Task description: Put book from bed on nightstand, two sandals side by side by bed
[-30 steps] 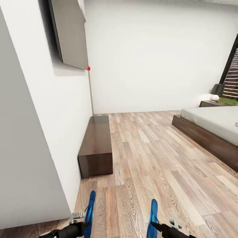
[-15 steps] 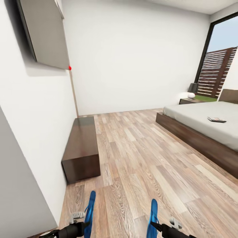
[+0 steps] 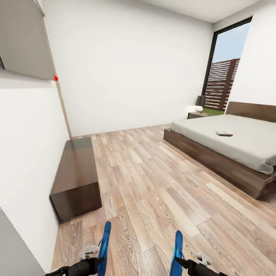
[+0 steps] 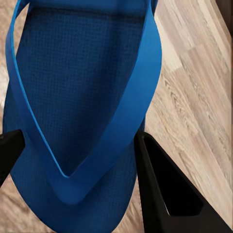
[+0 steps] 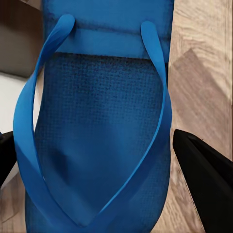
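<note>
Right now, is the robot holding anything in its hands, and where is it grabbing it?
Yes. The left gripper pinches one bright blue flip-flop sandal across its toe end; the right gripper holds the other blue sandal likewise.

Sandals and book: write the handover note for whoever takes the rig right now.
Left gripper: shut on a sandal, held above the floor.
Right gripper: shut on the other sandal.
Book: lying on the bed, ahead to the right.
Nightstand: beyond the bed, by the window.
Done: both sandals picked up.
Left: drive to the bed, set the sandals side by side next to it, then put the book on a nightstand.
</note>
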